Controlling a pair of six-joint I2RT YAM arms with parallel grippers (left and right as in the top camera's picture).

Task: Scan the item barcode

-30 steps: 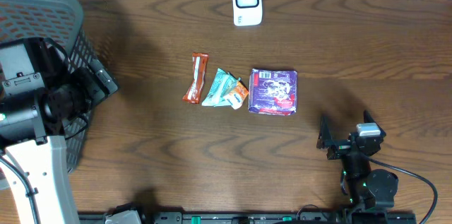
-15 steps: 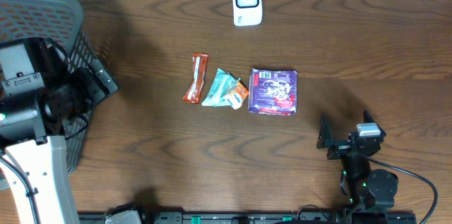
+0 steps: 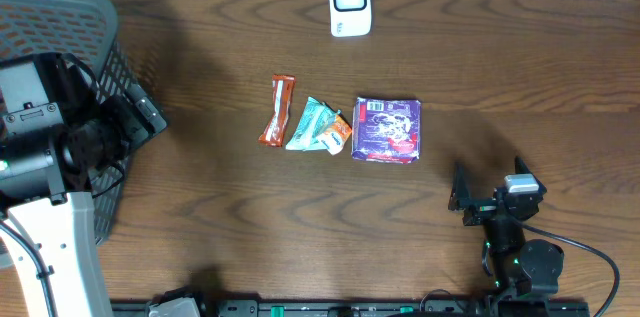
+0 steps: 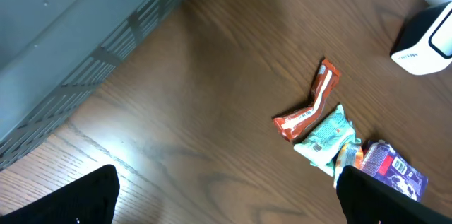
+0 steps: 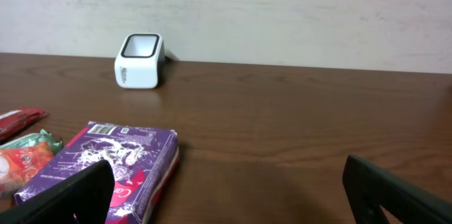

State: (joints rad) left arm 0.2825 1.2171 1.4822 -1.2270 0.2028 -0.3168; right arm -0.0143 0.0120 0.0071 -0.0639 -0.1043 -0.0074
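Dark wood table carries a short row of snacks at its middle: a red bar, a teal pouch, a small orange sachet touching the pouch, and a purple packet at the right end. A white scanner stands well apart at the far edge.

Neither claw has hold of anything. The left gripper hangs spread wide beside the grey basket. The right gripper, jaws just as wide, sits low at the near right, facing the purple packet.

I'd say the job is at its very start, with no item picked. The next move seems to call for the left arm to reach out, close on a snack, and lift it so its barcode faces the scanner's window.
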